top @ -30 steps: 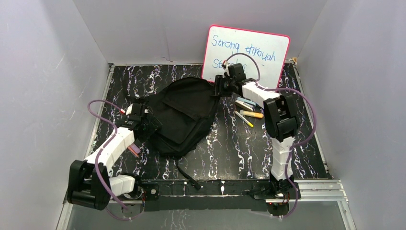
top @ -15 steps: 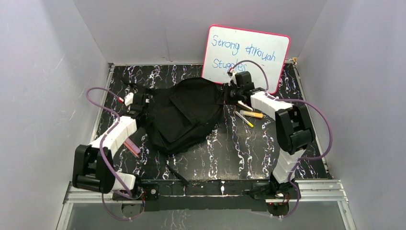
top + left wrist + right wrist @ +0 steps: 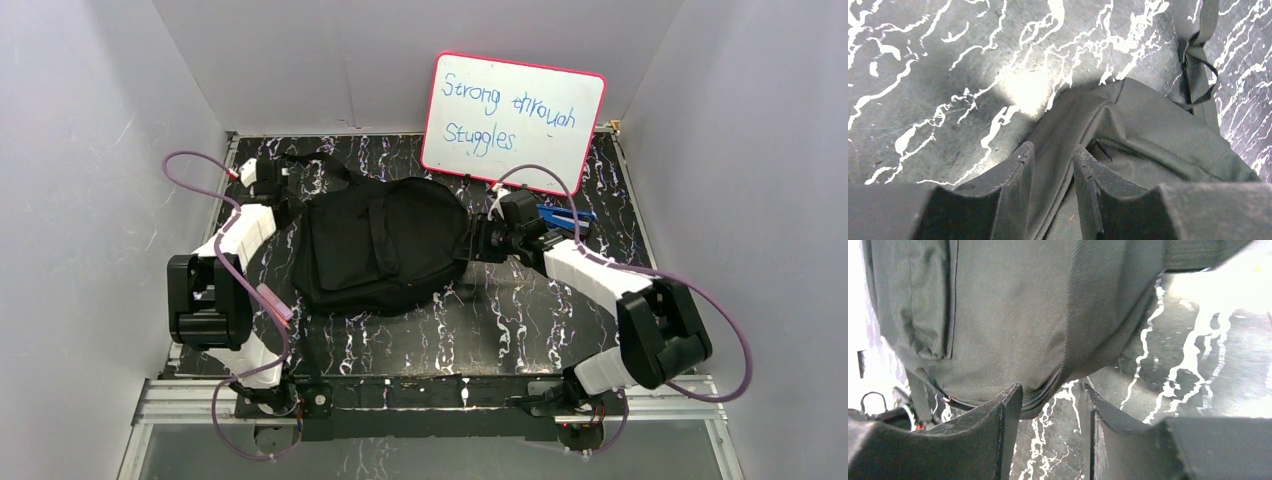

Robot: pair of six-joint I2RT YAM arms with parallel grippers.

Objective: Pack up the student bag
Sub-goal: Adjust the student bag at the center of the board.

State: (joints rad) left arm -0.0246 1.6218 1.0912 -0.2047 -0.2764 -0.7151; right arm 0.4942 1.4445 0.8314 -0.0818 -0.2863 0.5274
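Note:
The student bag (image 3: 380, 245), a soft black backpack, lies flat in the middle of the table with its front pocket up. My left gripper (image 3: 286, 205) is at the bag's far left corner. In the left wrist view (image 3: 1053, 156) it is partly open over a fold of the bag's fabric (image 3: 1148, 120), with a strap (image 3: 1198, 65) trailing beyond. My right gripper (image 3: 472, 243) is at the bag's right edge. In the right wrist view (image 3: 1052, 392) its jaws stand apart with bare table between them, and the bag's zipped edge (image 3: 1048, 315) hangs just past the left fingertip.
A pink-framed whiteboard (image 3: 515, 110) with writing leans on the back wall. A blue item (image 3: 562, 213) lies behind my right forearm. Pink pens (image 3: 276, 304) lie by my left arm. Grey walls enclose the table on three sides.
The bag has been dragged and turned, settling flatter and nearer the middle. My left gripper moved toward the far left corner with the bag. My right arm swung nearer and rightward, covering the markers.

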